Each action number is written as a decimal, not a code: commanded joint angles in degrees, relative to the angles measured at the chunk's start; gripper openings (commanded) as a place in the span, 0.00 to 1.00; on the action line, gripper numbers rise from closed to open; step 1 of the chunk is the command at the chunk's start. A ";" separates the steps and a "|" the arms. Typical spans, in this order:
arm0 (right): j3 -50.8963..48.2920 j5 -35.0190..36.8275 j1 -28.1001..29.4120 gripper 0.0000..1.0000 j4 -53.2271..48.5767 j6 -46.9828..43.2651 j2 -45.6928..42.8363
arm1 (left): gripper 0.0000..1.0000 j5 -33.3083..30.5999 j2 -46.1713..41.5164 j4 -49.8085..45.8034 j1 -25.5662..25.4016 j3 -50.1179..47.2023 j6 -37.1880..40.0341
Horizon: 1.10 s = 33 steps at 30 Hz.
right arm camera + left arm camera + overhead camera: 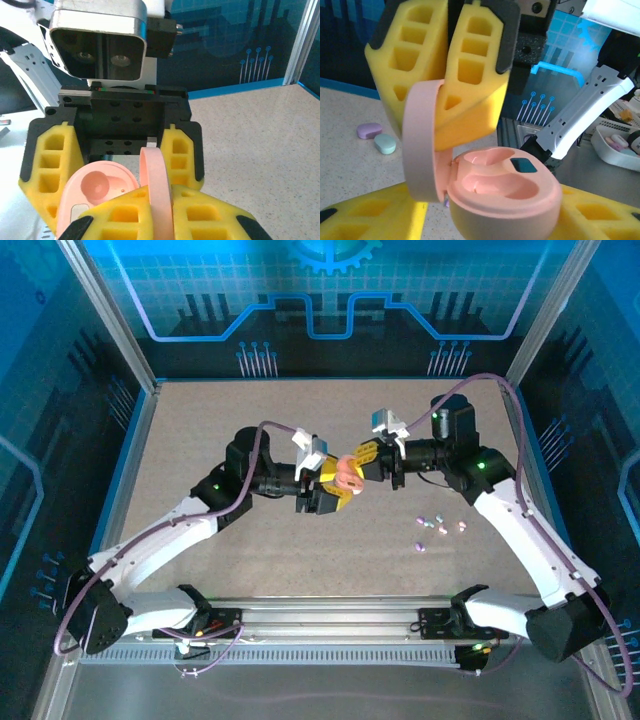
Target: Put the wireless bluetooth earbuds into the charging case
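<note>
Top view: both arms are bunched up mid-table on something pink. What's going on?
They have a pink charging case between them, hinged open. The right gripper has its jaws shut on the lid, which stands upright. The left gripper has its jaws either side of the base; whether they clamp it is unclear. The sockets in the base look empty, and the earbuds lie loose on the table to the right of the case, so none is in yet.
</note>
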 commanded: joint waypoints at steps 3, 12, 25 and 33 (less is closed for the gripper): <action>-0.22 3.30 1.46 0.07 0.85 -1.50 -2.01 | 0.65 0.27 1.52 1.16 -1.00 2.45 -1.68; -0.89 3.82 1.83 0.07 0.25 -3.37 -2.60 | 0.58 -1.27 1.48 0.72 -1.15 2.33 -1.01; -1.49 4.55 2.18 0.09 0.92 -4.31 -3.27 | 0.45 -1.41 1.74 0.79 -1.13 2.09 -0.68; -0.31 9.69 2.09 0.26 1.49 1.71 -4.04 | 0.31 -1.78 0.23 0.89 -1.15 0.70 1.45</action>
